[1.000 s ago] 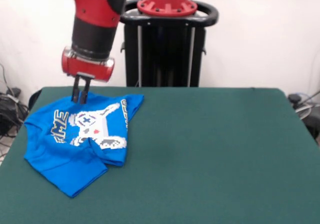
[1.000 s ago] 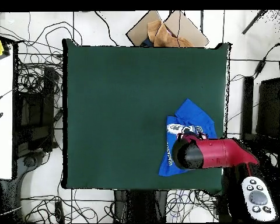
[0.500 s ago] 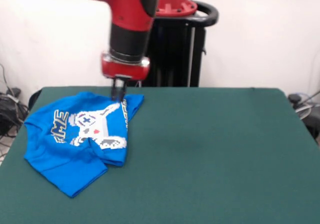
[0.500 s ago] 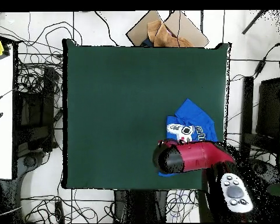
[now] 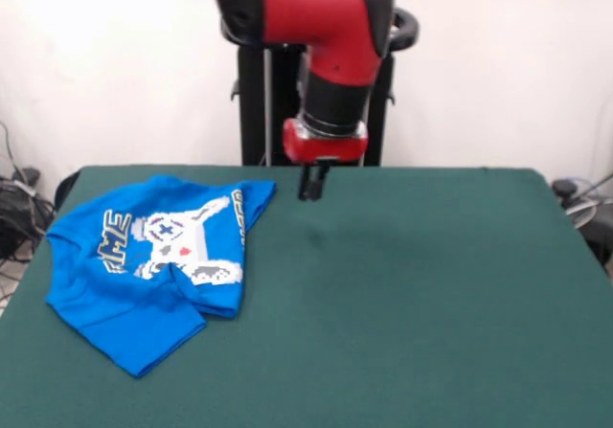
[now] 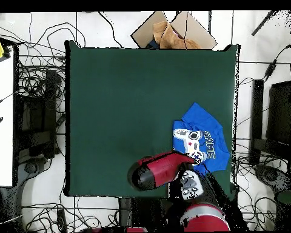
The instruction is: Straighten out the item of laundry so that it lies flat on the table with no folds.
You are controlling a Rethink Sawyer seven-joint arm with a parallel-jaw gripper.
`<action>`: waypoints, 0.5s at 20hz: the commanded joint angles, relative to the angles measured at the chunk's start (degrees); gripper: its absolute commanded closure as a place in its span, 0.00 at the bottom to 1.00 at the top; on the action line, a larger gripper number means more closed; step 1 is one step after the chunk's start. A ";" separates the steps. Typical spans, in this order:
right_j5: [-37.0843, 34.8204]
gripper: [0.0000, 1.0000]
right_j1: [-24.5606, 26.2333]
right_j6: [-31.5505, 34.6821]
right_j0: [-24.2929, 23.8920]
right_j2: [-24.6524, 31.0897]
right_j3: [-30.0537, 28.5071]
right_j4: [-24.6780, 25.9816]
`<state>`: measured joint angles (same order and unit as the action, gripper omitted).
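Since the earlier frame the arm has swung off the shirt (image 5: 158, 260); the gripper (image 5: 312, 187) now hangs over bare tabletop (image 5: 412, 294) just beside the shirt's corner. Shirt lies at one side of the tabletop, folded over itself, one part tucked under: flattening not done. Jaws appear pressed together, holding nothing.

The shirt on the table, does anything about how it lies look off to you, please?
Yes. The shirt lies crumpled near one corner of the table: its lower part is folded over itself, cutting off the white print. The gripper hangs beside it over bare felt, holding nothing.
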<state>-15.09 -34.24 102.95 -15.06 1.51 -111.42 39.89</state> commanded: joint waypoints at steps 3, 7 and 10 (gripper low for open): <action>12.88 1.00 9.92 17.17 6.11 -9.43 -1.44 -3.30; 14.31 0.00 8.63 16.42 10.41 -14.44 -1.60 -5.92; 12.85 0.00 3.84 14.71 12.73 -17.38 -3.23 -7.63</action>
<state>-0.93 -27.30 102.95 -5.88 -9.01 -114.09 37.50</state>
